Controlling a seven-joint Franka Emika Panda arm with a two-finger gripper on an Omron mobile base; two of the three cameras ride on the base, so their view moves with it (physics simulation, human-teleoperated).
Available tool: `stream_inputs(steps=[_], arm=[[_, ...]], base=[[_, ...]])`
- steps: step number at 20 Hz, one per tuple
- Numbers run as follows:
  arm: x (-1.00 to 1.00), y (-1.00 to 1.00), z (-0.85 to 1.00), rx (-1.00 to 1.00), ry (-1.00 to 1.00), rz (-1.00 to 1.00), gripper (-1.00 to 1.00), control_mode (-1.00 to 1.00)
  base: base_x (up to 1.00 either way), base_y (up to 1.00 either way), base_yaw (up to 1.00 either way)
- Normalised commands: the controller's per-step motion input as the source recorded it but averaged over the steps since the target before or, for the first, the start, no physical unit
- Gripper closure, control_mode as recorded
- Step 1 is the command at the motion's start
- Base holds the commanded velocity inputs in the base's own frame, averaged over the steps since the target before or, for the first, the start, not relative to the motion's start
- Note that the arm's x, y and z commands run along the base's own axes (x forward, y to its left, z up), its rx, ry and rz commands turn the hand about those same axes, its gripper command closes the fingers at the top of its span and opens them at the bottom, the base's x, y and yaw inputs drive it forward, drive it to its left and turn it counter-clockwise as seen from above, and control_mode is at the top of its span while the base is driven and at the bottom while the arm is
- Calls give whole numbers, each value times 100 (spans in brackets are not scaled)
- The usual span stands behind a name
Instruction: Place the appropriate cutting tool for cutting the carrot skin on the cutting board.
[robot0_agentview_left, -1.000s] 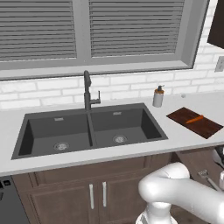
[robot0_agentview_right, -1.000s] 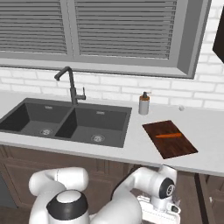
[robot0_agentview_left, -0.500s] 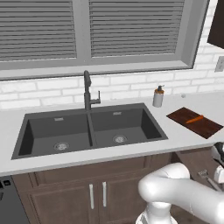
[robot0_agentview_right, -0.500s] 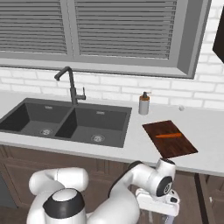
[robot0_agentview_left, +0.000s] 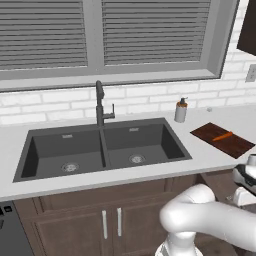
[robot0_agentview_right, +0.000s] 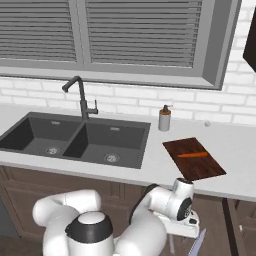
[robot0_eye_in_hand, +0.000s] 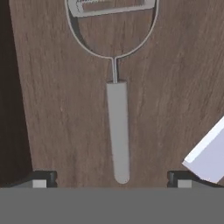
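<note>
Below the spread gripper (robot0_eye_in_hand: 111, 179), a grey wire-loop peeler (robot0_eye_in_hand: 117, 127) lies on brown wood. Lower straight and close across its handle. Carrot (robot0_agentview_right: 192, 155) rests on the reddish-brown board (robot0_agentview_right: 200, 167).

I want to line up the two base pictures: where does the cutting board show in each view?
Left base view: the cutting board lies at the right, on the counter right of the sink.
Right base view: the cutting board lies right of centre, near the counter's front edge.
Hand view: not in it.
Shared landmark: the carrot lying on the board, with the soap dispenser behind.
</note>
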Motion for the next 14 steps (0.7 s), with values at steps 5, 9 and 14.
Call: stream_inputs(steps=[5, 9, 14], arm=[[46, 0, -44, 0, 0, 0, -100, -100], [36, 0, -51, 0, 0, 0, -100, -100], [9, 0, -49, 0, 0, 0, -100, -100]], base=[[0, 0, 0], [0, 0, 0], [0, 0, 0]])
